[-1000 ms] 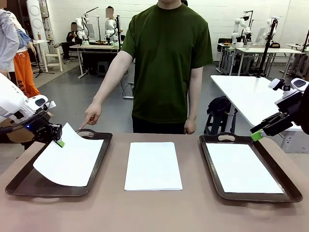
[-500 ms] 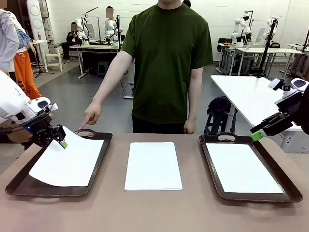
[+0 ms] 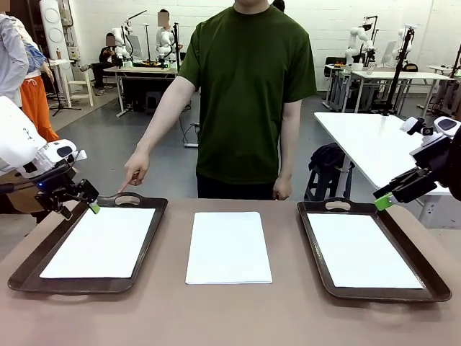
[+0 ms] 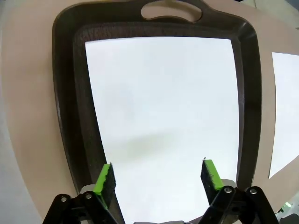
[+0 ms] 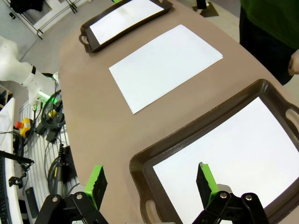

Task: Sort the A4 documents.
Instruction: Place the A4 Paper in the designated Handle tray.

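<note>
Both spread, empty: left hand [image 4: 158, 171] over sheet [image 4: 163, 116] in left tray [image 4: 65, 116], right hand [image 5: 149, 179] near right tray [image 5: 196, 130].

White tables [image 3: 367, 144] on grey floor [image 3: 108, 140]

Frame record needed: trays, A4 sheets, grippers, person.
left tray: holds left A4 sheet, flat
right tray: holds right A4 sheet, flat
middle A4 paper: on table between trays
left gripper: open, empty, over left A4 sheet
right gripper: open, empty, above right tray's edge
person's hand: pointing toward left tray
</note>
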You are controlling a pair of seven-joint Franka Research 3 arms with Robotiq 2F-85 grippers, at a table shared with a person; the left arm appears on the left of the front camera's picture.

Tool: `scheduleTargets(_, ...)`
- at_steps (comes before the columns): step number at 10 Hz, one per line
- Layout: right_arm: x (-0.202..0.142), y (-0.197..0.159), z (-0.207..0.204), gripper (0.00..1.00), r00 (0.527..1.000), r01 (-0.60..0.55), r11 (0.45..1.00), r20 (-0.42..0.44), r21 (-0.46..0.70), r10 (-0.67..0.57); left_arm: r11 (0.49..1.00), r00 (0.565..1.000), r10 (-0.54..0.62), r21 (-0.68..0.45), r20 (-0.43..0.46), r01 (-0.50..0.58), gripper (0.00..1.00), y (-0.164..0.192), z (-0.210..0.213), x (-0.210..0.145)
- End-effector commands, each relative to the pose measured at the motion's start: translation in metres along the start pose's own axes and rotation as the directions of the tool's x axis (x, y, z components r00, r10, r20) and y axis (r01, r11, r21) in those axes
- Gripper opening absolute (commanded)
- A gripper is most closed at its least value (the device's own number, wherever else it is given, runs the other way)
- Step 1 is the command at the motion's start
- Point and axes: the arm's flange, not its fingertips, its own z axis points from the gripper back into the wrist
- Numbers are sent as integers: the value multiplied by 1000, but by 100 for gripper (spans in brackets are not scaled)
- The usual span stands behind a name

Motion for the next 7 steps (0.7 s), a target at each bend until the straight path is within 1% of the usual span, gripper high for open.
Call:
scheduleTargets(1, -1, 0, -2, 100, 1000, -10, 1000, -4, 0, 10, 1000, 1000, 9, 22, -16, -9, 100, -3, 5, 3)
scheduleTargets(2, -1, 0, -2, 100, 1000, -10, 1000, -4, 0, 10, 1000, 1000, 9, 22, -14, -9, 100, -4, 7, 3)
scheduleTargets(3, -1, 0, -2, 100, 1000, -10, 1000, -4, 0, 10, 998, 998, 60, -17, -12, -60, 100, -6, 8, 3)
scheduleTargets(4, -1, 0, -2, 100, 1000, -10, 1000, -4, 0, 10, 1000, 1000, -5, 3, 4, 5, 100, -1, 3, 2)
scheduleTargets(7, -1, 0, -2, 100, 1000, -10, 1000, -4, 0, 10, 1000, 1000, -5, 3, 4, 5, 100, -1, 3, 2)
